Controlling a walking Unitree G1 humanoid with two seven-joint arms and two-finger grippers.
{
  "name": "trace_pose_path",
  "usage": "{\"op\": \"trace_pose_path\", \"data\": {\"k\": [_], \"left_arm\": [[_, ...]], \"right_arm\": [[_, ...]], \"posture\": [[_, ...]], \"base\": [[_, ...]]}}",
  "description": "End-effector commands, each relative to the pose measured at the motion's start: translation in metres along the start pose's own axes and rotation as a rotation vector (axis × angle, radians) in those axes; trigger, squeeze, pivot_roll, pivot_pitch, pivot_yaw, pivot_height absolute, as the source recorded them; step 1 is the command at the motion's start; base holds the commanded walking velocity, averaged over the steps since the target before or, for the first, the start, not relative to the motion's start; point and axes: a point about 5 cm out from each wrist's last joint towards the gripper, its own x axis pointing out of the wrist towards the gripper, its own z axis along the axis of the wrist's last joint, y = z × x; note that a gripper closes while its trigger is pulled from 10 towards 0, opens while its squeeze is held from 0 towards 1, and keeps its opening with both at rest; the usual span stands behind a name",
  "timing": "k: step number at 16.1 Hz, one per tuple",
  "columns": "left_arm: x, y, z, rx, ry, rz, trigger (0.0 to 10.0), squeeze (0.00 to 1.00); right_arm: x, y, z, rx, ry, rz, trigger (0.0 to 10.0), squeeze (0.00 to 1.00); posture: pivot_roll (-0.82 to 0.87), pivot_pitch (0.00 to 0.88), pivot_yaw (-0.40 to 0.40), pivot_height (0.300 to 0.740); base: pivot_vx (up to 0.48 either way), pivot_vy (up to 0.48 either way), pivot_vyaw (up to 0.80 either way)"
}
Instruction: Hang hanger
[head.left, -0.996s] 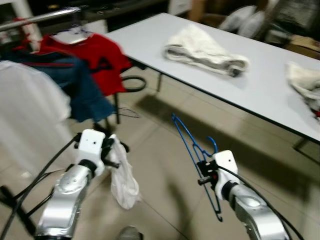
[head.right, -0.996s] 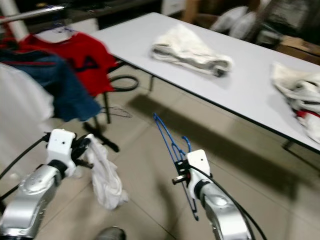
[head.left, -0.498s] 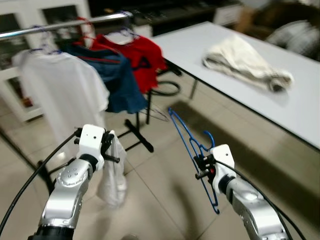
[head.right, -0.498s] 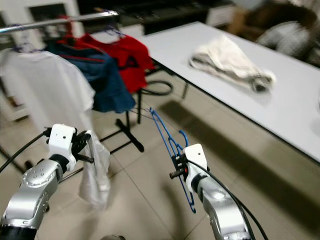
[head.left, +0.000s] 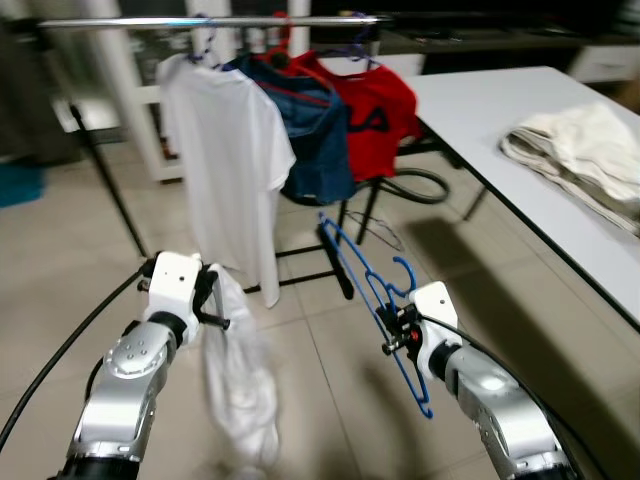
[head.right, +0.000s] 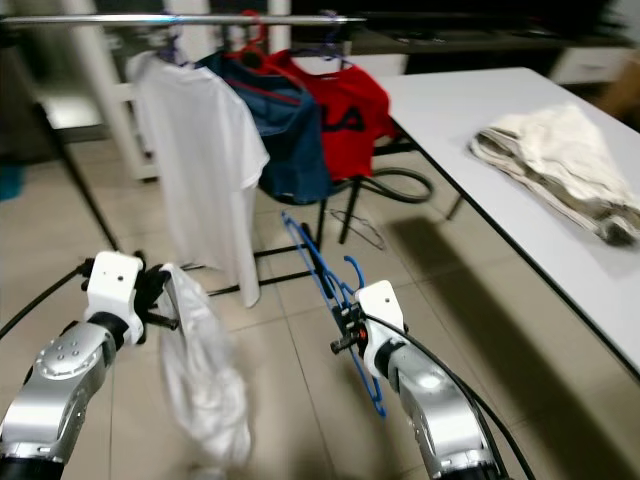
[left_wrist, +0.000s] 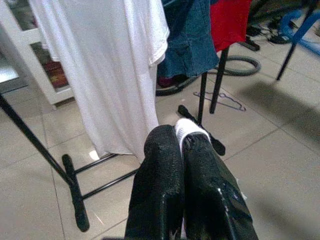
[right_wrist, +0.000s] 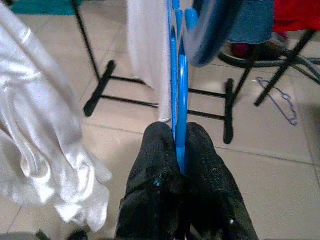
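The camera has swung left toward the rack (head.left: 200, 21), so the whole scene has slid: the surface (head.left: 520, 130), earlier across the top from 12 to 3 o'clock, now sits at 2 to 3 o'clock. The white shirt (head.left: 232, 160), formerly cut off at 9 o'clock, now hangs in full at 11 o'clock, with the blue garment (head.left: 312, 140) and red shirt (head.left: 375, 105) near 12 o'clock.
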Motion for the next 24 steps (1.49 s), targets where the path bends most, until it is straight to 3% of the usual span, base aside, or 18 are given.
{"op": "trace_pose_path", "data": {"k": [1, 4, 7, 9, 11, 14, 15, 16, 17, 21, 24], "left_arm": [[0.002, -0.007, 0.006, -0.007, -0.011, -0.032, 10.0, 0.0], [0.002, -0.003, 0.011, 0.013, -0.032, -0.034, 10.0, 0.0], [0.002, -0.004, 0.018, 0.135, -0.049, -0.032, 10.0, 0.0], [0.002, -0.005, 0.017, 0.123, -0.032, -0.043, 10.0, 0.0], [0.005, 0.002, 0.012, 0.043, 0.016, -0.013, 10.0, 0.0], [0.005, 0.008, 0.02, 0.111, -0.012, -0.004, 10.0, 0.0], [0.007, 0.012, 0.023, 0.093, -0.02, -0.021, 8.5, 0.0], [0.008, 0.015, 0.024, 0.115, -0.007, -0.028, 5.7, 0.0], [0.01, 0.015, 0.026, 0.114, -0.003, -0.099, 0.0, 0.0], [0.024, 0.023, 0.038, 0.191, 0.009, -0.19, 0.0, 0.0], [0.04, 0.02, 0.047, 0.299, 0.044, -0.373, 0.0, 0.0]], "right_arm": [[-0.002, -0.004, 0.0, 0.012, -0.007, -0.008, 10.0, 0.0], [0.001, -0.001, -0.001, 0.027, -0.017, -0.004, 10.0, 0.0], [0.003, 0.002, -0.001, 0.034, -0.024, 0.001, 10.0, 0.0], [0.005, 0.005, -0.001, 0.038, -0.029, 0.003, 10.0, 0.0], [0.007, 0.006, -0.001, 0.038, -0.034, 0.001, 10.0, 0.0], [0.007, 0.004, 0.001, 0.0, -0.05, -0.024, 10.0, 0.0], [0.006, 0.002, 0.002, -0.037, -0.048, -0.011, 10.0, 0.0], [0.005, 0.002, 0.002, -0.053, -0.045, -0.001, 10.0, 0.0], [0.001, 0.001, 0.003, -0.089, -0.035, 0.017, 10.0, 0.0], [-0.012, -0.009, 0.008, -0.176, -0.02, 0.061, 10.0, 0.0], [-0.023, -0.012, -0.001, -0.304, 0.106, 0.119, 10.0, 0.0]], "posture": [[0.07, 0.0, -0.024, 0.74], [0.09, 0.0, -0.014, 0.74], [0.1, 0.0, -0.006, 0.74], [0.1, 0.0, -0.002, 0.74], [0.11, 0.0, 0.002, 0.74], [0.11, 0.0, 0.004, 0.74], [0.11, 0.0, 0.003, 0.74], [0.11, 0.0, 0.004, 0.74], [0.11, 0.0, 0.003, 0.74], [0.1, 0.0, -0.009, 0.74], [0.09, 0.0, -0.015, 0.74]], "base": [[0.0, 0.48, 0.8], [0.0, 0.48, 0.8], [0.0, -0.29, 0.8], [0.0, -0.48, 0.8], [0.0, 0.442, 0.8], [0.0, 0.16, 0.53], [0.0, 0.0, 0.0], [0.0, 0.0, 0.0], [0.0, 0.0, 0.0], [0.0, 0.0, 0.0], [0.0, 0.0, 0.0]]}}
